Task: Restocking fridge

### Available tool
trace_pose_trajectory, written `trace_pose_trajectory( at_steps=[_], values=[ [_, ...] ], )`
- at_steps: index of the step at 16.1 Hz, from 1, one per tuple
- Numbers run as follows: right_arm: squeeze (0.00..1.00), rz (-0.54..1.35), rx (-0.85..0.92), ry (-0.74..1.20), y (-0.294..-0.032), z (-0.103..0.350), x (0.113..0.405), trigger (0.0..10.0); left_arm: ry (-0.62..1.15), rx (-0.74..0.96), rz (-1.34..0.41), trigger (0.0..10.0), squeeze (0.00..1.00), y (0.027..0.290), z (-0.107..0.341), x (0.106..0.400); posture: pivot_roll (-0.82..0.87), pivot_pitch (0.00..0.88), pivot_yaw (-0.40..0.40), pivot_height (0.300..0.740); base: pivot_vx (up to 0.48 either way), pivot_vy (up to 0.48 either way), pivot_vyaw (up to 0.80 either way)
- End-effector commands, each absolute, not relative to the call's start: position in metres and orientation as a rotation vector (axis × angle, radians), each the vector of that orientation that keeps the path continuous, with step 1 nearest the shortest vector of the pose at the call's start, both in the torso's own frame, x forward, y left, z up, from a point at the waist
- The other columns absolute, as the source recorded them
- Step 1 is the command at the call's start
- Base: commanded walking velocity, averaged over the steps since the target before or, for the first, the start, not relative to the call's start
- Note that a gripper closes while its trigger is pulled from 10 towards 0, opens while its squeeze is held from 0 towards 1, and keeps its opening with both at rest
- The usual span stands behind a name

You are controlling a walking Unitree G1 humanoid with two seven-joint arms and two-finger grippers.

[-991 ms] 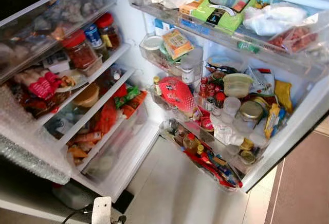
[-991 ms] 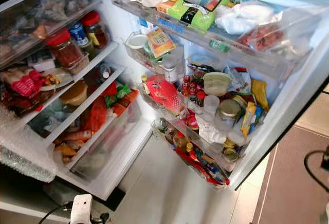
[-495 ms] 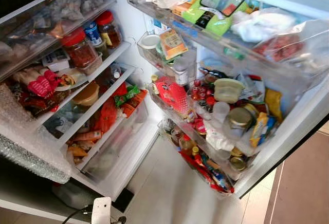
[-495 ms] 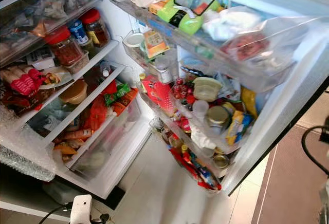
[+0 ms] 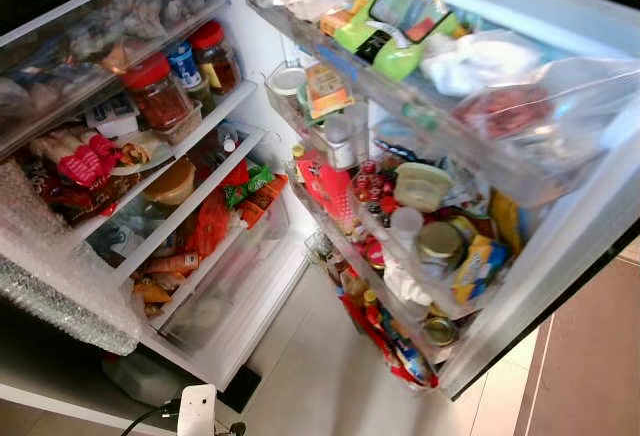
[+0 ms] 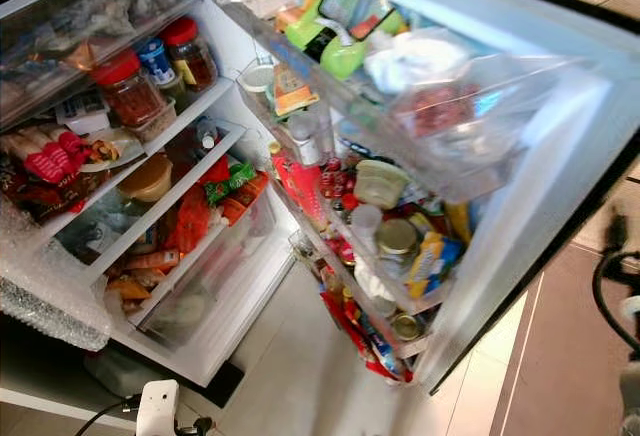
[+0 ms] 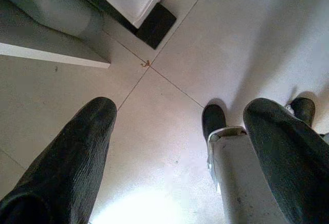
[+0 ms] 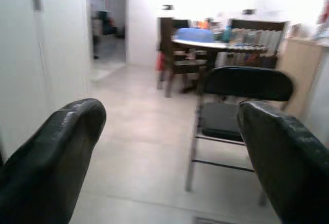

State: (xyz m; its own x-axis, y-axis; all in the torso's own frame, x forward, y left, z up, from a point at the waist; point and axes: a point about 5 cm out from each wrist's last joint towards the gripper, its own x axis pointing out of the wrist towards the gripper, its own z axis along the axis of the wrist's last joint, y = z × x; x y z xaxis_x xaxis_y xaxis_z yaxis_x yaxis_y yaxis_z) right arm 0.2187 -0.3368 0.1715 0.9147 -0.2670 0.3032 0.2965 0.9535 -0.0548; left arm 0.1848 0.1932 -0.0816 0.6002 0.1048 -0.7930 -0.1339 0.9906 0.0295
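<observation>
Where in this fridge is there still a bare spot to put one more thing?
Hardly any. The clear bottom drawer looks emptiest, under the shelf with orange packets. The jar shelf and the door bins are packed tight. Outside, the pale floor tiles before the fridge are bare.

You see red-lidded jars (image 5: 152, 91) at ten o'clock, a blue-labelled can (image 5: 183, 63) beside them, lime-green packets (image 5: 392, 34) at one o'clock, white fridge door (image 5: 560, 246), pale grey floor tiles (image 5: 330, 376), black folding chair (image 8: 241, 100).
</observation>
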Motion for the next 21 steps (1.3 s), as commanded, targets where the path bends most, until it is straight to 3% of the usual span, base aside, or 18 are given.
trace_pose_trajectory(
  at_steps=[1,3,4,7,12,15,17,19,21],
  values=[
    [0.00,-0.229,-0.099,-0.283,-0.331,0.173,0.218,10.0,0.955,-0.024,0.143,10.0,0.00,0.199,-0.085,0.176,-0.19,0.087,0.099,0.740,0.000,0.000,0.00],
    [0.00,-0.141,-0.071,-0.278,-0.322,0.176,0.220,10.0,0.953,-0.026,0.142,10.0,0.00,0.199,-0.085,0.177,-0.19,0.093,0.098,0.740,0.000,0.000,0.00],
    [0.00,0.004,-0.052,-0.262,-0.303,0.180,0.223,10.0,0.952,-0.027,0.145,10.0,0.00,0.199,-0.085,0.178,-0.19,0.098,0.098,0.740,0.000,0.000,0.00],
    [0.00,0.173,-0.029,-0.273,-0.274,0.190,0.227,10.0,0.952,-0.030,0.146,10.0,0.00,0.199,-0.085,0.178,-0.18,0.106,0.094,0.740,0.000,0.000,0.00],
    [0.00,0.646,0.029,-0.272,-0.187,0.215,0.223,10.0,0.961,-0.050,0.168,10.0,0.00,0.196,-0.085,0.177,-0.17,0.114,0.084,0.740,0.000,0.000,0.00],
    [0.00,0.840,0.060,-0.262,-0.154,0.222,0.215,10.0,0.963,-0.059,0.176,10.0,0.00,0.195,-0.086,0.177,-0.17,0.118,0.074,0.740,0.000,0.000,0.00],
    [0.00,0.913,0.056,-0.240,-0.141,0.221,0.209,10.0,0.963,-0.067,0.186,10.0,0.00,0.194,-0.086,0.177,-0.16,0.119,0.071,0.740,0.000,0.000,0.00],
    [0.00,0.887,0.044,-0.209,-0.146,0.216,0.210,10.0,0.973,-0.055,0.207,10.0,0.00,0.195,-0.087,0.176,-0.16,0.120,0.070,0.740,0.000,0.000,0.00],
    [0.00,0.844,0.025,-0.161,-0.158,0.210,0.211,10.0,0.971,-0.118,0.351,10.0,0.00,0.195,-0.088,0.171,-0.16,0.121,0.068,0.740,0.000,0.000,0.00]
  ],
)
